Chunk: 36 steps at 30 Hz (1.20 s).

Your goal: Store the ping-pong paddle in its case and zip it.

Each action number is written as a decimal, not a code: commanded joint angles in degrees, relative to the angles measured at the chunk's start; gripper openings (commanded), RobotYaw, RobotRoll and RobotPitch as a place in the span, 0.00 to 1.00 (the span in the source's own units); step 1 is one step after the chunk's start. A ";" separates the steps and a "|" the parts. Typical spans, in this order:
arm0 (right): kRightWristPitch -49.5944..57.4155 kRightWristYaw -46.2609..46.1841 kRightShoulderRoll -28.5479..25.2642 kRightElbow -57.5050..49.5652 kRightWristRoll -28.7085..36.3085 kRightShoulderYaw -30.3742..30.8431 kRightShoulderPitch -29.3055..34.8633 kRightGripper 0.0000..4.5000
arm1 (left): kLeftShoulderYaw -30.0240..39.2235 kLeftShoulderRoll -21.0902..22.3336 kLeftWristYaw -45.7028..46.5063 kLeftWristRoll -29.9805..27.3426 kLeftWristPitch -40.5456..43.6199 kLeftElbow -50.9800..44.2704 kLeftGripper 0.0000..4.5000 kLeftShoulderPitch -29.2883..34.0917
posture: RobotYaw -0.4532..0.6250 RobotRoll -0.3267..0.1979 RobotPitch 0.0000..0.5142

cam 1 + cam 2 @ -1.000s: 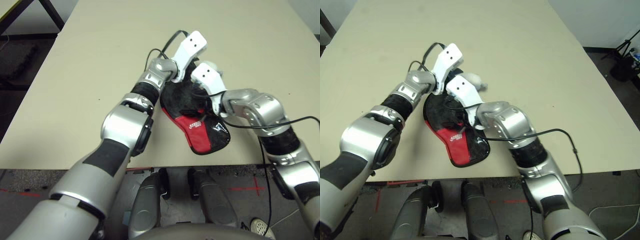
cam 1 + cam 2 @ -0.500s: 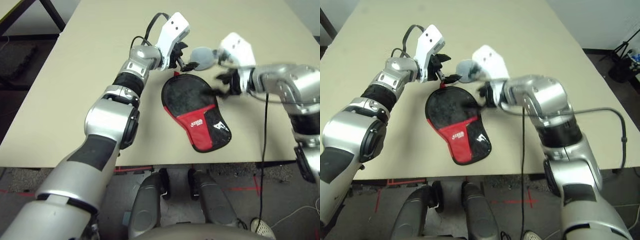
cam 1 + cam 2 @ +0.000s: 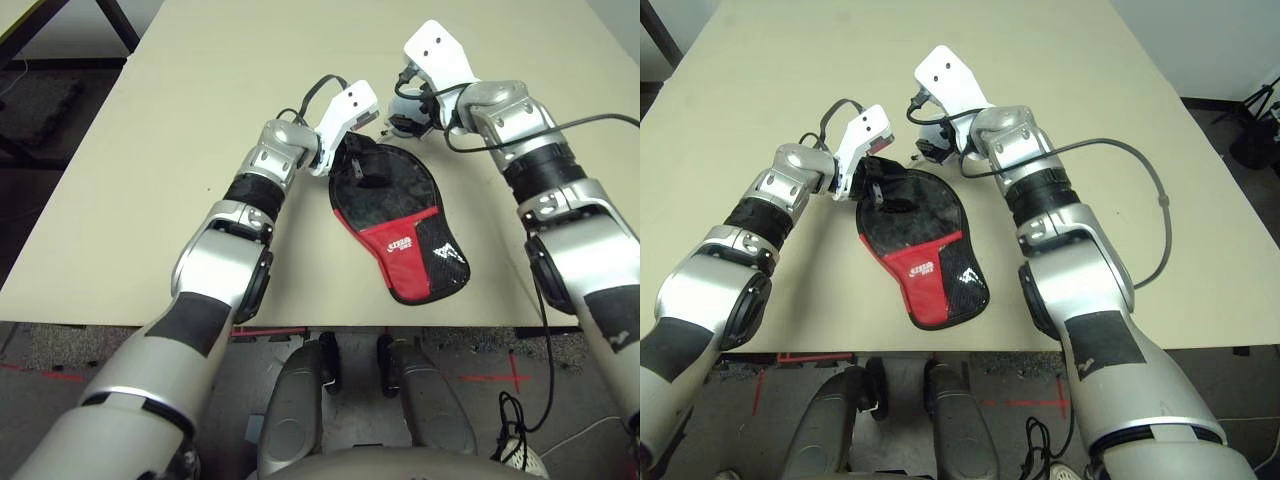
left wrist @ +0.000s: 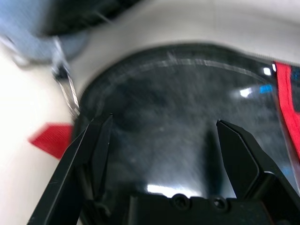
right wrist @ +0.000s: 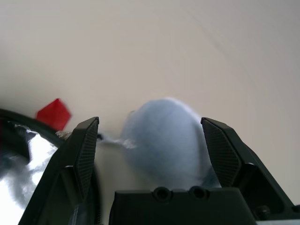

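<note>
The case (image 3: 398, 220), black with a red panel and a white logo, lies flat on the table, its narrow end toward the front edge. My left gripper (image 4: 164, 120) hovers open just over the case's round black end (image 4: 173, 154). Beyond that end lies a small grey pouch (image 5: 164, 138) on a cord. My right gripper (image 5: 150, 121) is open around the pouch, with its fingers (image 5: 86, 150) clear of it on both sides. A red tab (image 5: 53, 114) sticks out at the case's rim. The ping-pong paddle is hidden from view.
The beige table (image 3: 200, 80) stretches wide to the left and far side. Its front edge (image 3: 330, 318) runs just below the case's narrow end. Black cables loop off both wrists near the case.
A second ago both grippers were pressed together on the case's round end. They swung up and apart; now the left is back low over that end and the right has come to the pouch.
</note>
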 commanded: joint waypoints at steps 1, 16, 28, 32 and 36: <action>-4.41 -1.78 1.14 6.26 -3.46 0.04 -1.69 1.00 | -1.37 -0.49 0.10 -0.34 2.81 -3.55 1.00 2.09 | 0.37 0.62 0.36; -8.14 -8.57 3.77 15.65 -9.99 -1.22 -1.87 1.00 | -3.68 -1.31 0.51 -1.61 9.16 -12.54 1.00 6.12 | 0.38 0.62 0.40; -12.73 -16.54 4.89 17.35 -14.85 -1.17 -0.24 0.33 | -4.75 -1.72 1.30 -3.01 11.45 -15.55 1.00 8.11 | 0.39 0.62 0.47; -12.20 -16.12 4.87 17.59 -16.05 -0.96 0.00 0.03 | -5.11 -2.19 1.96 -3.14 12.01 -15.20 1.00 8.30 | 0.39 0.62 0.48; -11.10 -14.06 4.10 17.32 -16.98 -0.83 -0.34 0.00 | -5.40 -2.54 3.06 -3.07 12.13 -13.58 1.00 7.71 | 0.37 0.62 0.48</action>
